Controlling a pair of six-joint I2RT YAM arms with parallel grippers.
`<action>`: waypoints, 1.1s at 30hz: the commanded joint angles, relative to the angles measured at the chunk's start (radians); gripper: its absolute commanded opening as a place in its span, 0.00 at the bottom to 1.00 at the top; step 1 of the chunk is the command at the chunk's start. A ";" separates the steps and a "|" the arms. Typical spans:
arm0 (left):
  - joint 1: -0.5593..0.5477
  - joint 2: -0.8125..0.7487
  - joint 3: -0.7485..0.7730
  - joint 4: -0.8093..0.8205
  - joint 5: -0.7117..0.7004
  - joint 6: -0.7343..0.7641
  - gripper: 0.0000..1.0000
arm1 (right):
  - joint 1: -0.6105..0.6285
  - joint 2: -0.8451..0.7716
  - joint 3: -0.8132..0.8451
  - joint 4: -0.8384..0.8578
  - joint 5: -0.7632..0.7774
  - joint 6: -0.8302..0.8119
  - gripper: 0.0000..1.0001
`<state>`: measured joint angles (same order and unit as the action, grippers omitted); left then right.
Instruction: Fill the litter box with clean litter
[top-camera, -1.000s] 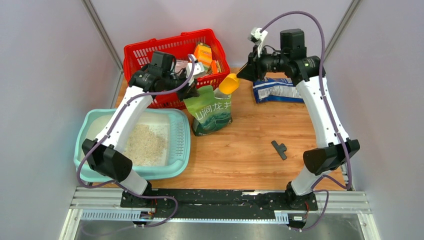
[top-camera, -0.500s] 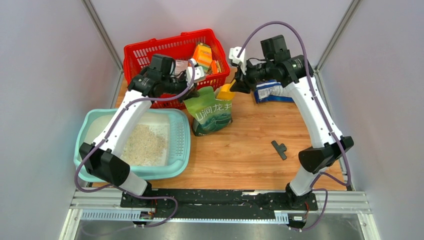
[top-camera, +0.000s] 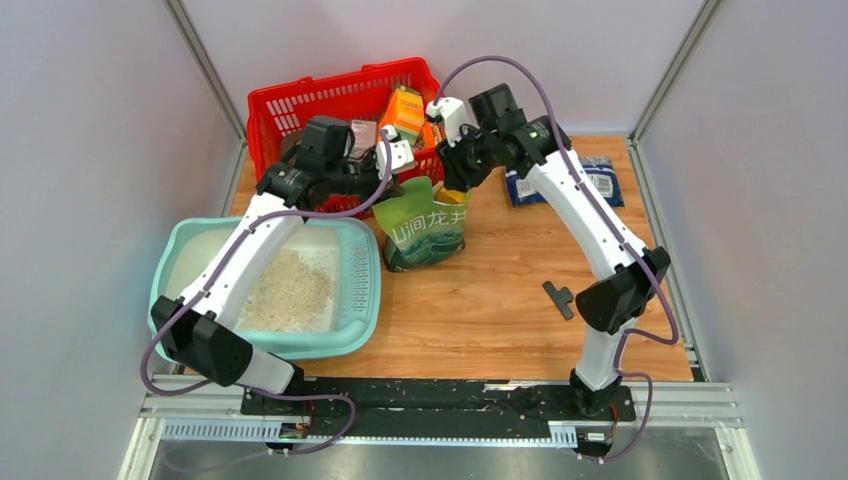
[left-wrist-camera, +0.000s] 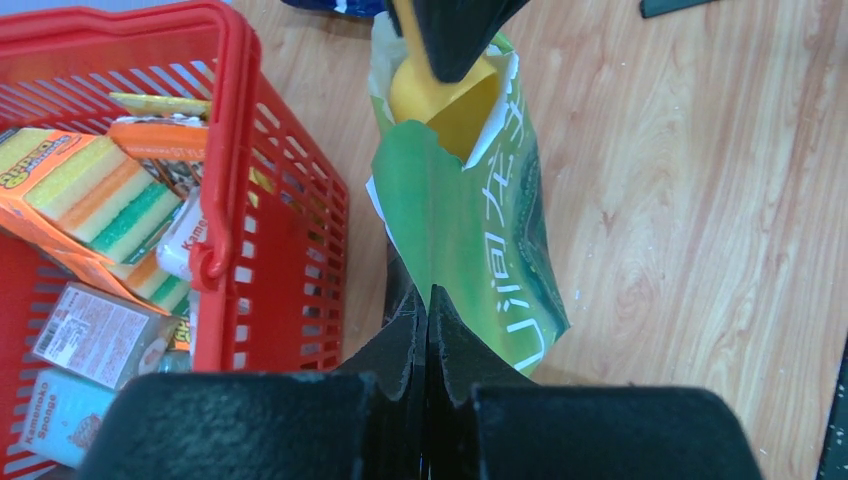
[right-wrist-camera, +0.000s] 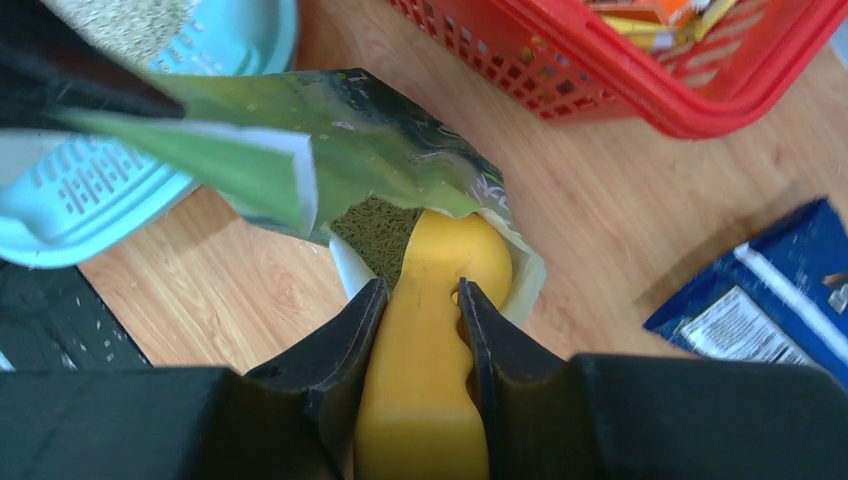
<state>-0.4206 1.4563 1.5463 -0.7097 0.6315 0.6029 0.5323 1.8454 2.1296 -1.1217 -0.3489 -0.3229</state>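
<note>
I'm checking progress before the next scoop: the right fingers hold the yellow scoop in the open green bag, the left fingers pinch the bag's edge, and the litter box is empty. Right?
Not empty: the top external view shows a heap of clean litter in the litter box. The rest holds: right fingers on the yellow scoop in the green bag, left fingers pinching its edge.

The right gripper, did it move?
Yes. In the top view the right gripper, shut on the yellow scoop, went left, away from the blue packet, to the green bag's mouth.
</note>
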 joint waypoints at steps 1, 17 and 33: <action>-0.036 -0.148 0.012 0.220 0.050 -0.023 0.00 | 0.035 -0.071 -0.034 0.056 0.313 0.275 0.00; -0.066 -0.198 -0.068 0.282 0.051 -0.088 0.00 | 0.112 -0.150 -0.571 0.358 0.482 0.381 0.00; -0.070 -0.175 -0.086 0.311 0.065 -0.153 0.00 | 0.014 -0.100 -0.723 0.603 -0.179 0.706 0.00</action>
<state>-0.4839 1.3624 1.4147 -0.5842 0.6086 0.4957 0.5713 1.6764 1.5177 -0.5865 -0.1776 0.1360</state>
